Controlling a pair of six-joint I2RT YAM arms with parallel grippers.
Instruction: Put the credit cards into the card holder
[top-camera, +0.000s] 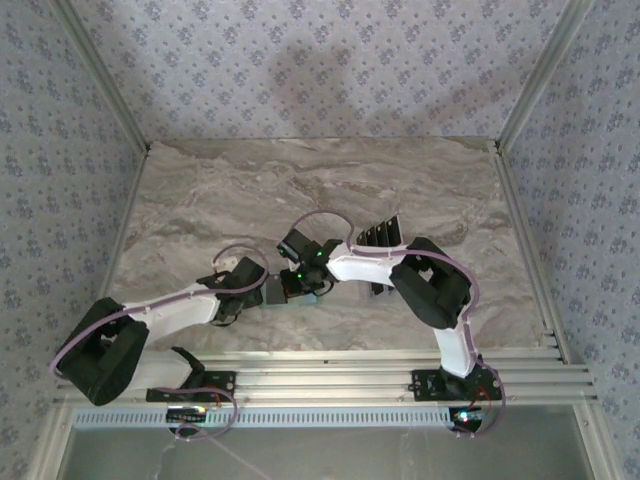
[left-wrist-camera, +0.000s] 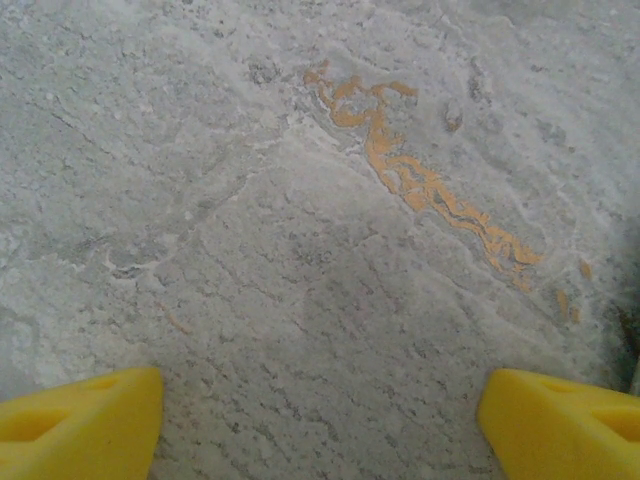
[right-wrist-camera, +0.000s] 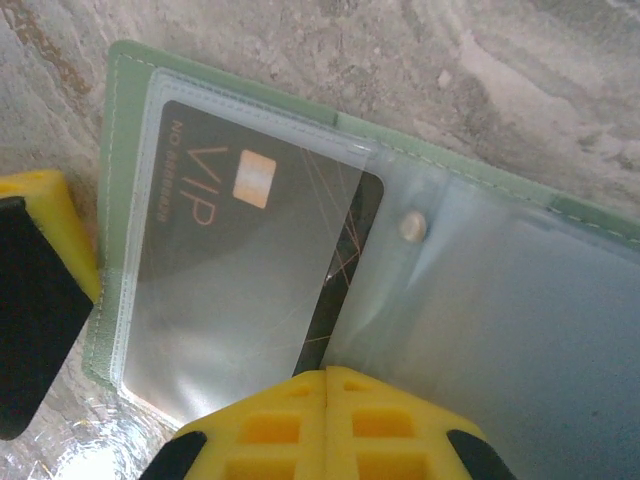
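Observation:
The green card holder (right-wrist-camera: 118, 150) lies open on the marble, its clear sleeves facing up. A dark credit card (right-wrist-camera: 250, 230) marked VIP sits almost wholly inside the left sleeve, with a thin dark strip of it still bare. My right gripper (right-wrist-camera: 327, 378) is shut, its yellow tip against that bare edge. My left gripper (left-wrist-camera: 320, 415) is open over bare marble with nothing between its fingers. One of its fingers (right-wrist-camera: 45, 210) stands at the holder's left edge. Several more dark credit cards (top-camera: 385, 232) lie fanned behind the right forearm.
The two arms meet near the table's middle (top-camera: 290, 280), and the right elbow (top-camera: 430, 285) juts out to the right. An orange vein (left-wrist-camera: 420, 190) runs across the marble. Papered walls and metal rails (top-camera: 520, 230) border the table.

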